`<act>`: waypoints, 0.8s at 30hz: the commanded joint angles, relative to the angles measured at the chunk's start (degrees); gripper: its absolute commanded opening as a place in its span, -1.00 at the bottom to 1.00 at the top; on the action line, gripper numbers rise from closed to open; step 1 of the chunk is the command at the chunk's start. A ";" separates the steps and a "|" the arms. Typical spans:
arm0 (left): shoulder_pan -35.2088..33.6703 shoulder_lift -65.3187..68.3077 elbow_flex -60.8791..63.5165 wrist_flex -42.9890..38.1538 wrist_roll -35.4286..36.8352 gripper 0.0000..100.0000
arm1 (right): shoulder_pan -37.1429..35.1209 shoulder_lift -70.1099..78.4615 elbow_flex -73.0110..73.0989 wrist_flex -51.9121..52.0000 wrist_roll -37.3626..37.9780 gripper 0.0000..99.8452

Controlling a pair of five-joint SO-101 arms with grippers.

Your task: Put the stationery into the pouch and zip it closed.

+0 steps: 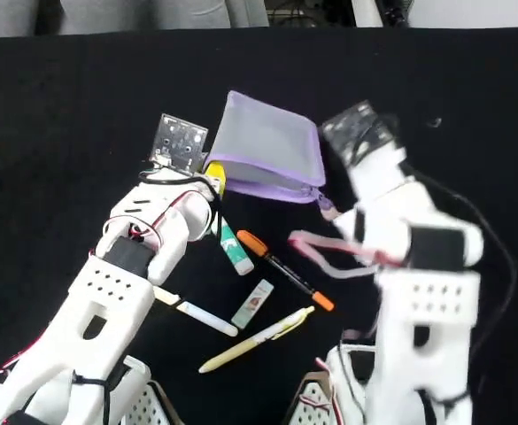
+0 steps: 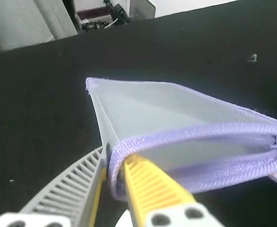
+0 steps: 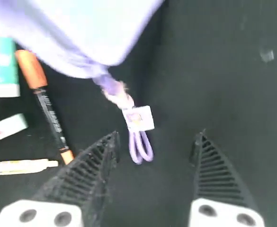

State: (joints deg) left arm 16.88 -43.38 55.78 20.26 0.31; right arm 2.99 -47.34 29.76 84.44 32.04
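The lilac mesh pouch [image 1: 267, 146] lies behind the stationery, and its zip edge [image 2: 214, 142] looks parted. My left gripper [image 1: 212, 177] is shut on the pouch's left corner [image 2: 114, 165]. My right gripper [image 1: 375, 205] hovers open near the pouch's right end, with the zip pull loop [image 3: 140, 146] between and just past its fingers [image 3: 157, 137]. On the cloth lie a teal glue stick [image 1: 235, 248], an orange-capped pen [image 1: 285, 270], a small eraser [image 1: 252, 304], a yellow pen [image 1: 257, 339] and a white pen [image 1: 197, 312] partly under the left arm.
A black cloth [image 1: 81, 97] covers the table up to its far edge. Both arm bases stand at the front edge, on either side of the stationery. Bare cloth stretches left of and behind the pouch.
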 commanded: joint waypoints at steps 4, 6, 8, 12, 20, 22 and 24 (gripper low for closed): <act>-0.22 -1.93 -2.95 0.26 1.58 -0.94 | -10.90 -11.03 8.04 -4.92 -0.09 -0.52; -0.13 -1.93 -2.95 0.44 1.49 -0.94 | -11.52 -10.95 10.95 -8.62 0.18 -0.52; -0.13 -1.93 -2.86 0.62 1.41 -0.94 | -11.52 -9.54 13.32 -12.92 0.35 -0.52; -0.22 -1.93 -2.86 0.62 1.32 -0.94 | -11.52 -3.91 14.02 -18.73 4.04 -0.52; -0.31 -1.93 -2.86 0.53 1.32 -0.94 | -15.21 5.76 7.78 -23.12 4.57 -0.52; -0.48 -1.93 -2.86 0.44 1.32 -0.94 | -17.23 6.02 6.46 -23.12 4.57 -0.52; -0.57 -1.93 -2.86 0.62 1.32 -0.94 | -18.46 6.02 5.05 -23.12 4.57 -0.52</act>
State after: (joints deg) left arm 16.35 -43.38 55.78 20.26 1.10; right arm -11.87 -41.54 40.04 63.08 36.00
